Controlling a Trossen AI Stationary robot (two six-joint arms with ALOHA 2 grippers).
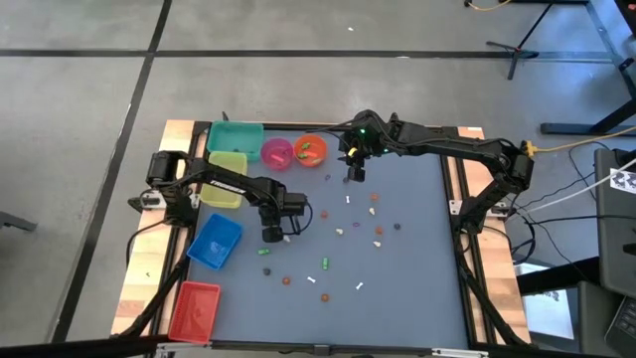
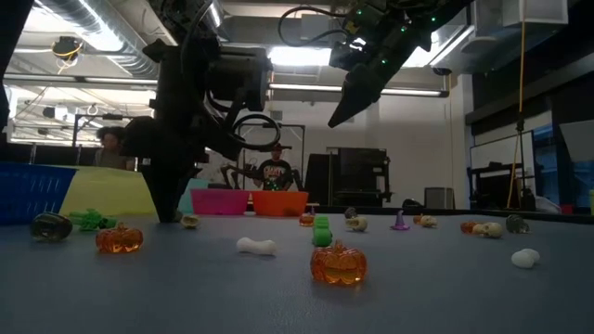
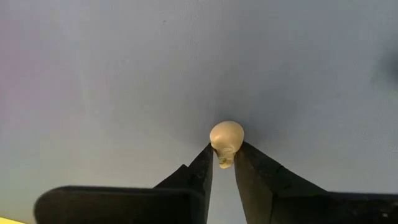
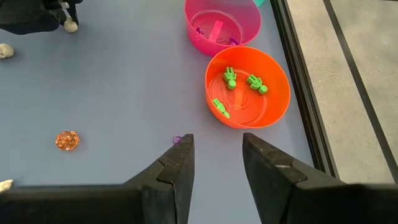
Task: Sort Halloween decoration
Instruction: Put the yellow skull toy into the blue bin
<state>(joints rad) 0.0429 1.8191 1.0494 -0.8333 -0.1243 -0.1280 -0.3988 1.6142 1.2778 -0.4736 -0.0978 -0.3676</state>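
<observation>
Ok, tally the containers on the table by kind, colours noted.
Rectangular bins: 4 (teal bin, yellow bin, blue bin, red bin)
Round bowls: 2 (pink bowl, orange bowl)
Total: 6

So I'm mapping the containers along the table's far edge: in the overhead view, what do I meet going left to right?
Teal bin → pink bowl → orange bowl → right gripper, its fingers open.
</observation>
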